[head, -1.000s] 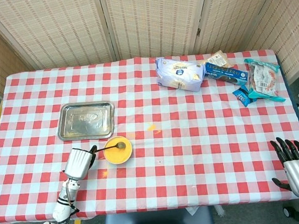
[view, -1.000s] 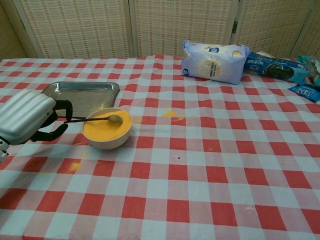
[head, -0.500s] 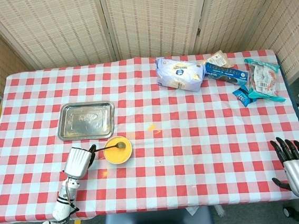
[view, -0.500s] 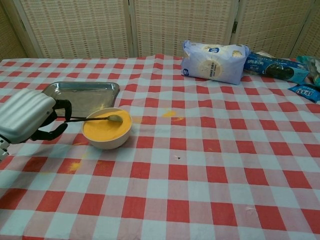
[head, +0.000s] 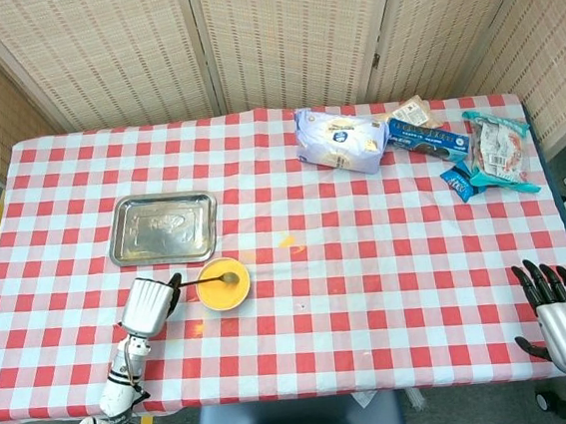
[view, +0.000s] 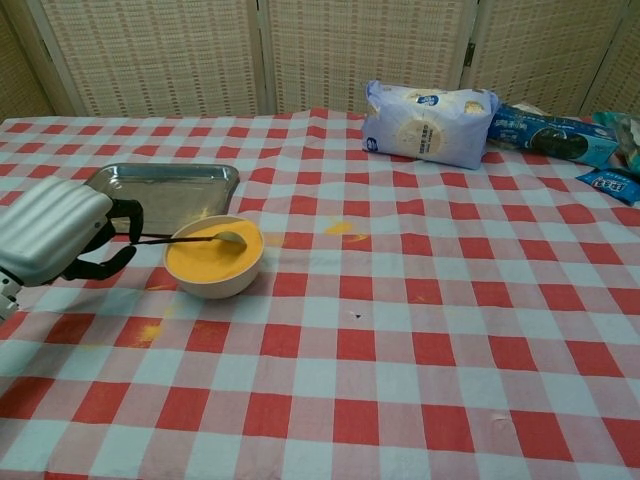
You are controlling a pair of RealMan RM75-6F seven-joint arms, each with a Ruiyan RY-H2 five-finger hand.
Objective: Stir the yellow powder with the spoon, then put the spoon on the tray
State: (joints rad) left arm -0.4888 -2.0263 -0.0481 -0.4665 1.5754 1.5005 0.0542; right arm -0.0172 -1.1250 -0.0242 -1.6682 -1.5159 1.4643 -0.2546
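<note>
A white bowl (head: 222,287) (view: 214,257) of yellow powder sits on the checked cloth just in front of the steel tray (head: 162,229) (view: 168,185). My left hand (head: 150,305) (view: 55,231) stays left of the bowl and holds the dark handle of the spoon (head: 212,277) (view: 190,238). The spoon's head lies over the powder near the bowl's far right side. My right hand (head: 560,314) hovers over the table's front right corner, fingers spread, holding nothing; the chest view does not show it.
Spilled yellow powder (head: 287,240) (view: 339,227) marks the cloth right of the bowl, and a smaller smear (view: 150,330) lies in front of it. A blue-white bag (head: 341,139) (view: 428,122) and several snack packets (head: 488,152) sit at the back right.
The left hand and spoon have stayed in place over the bowl. The right hand has not moved.
</note>
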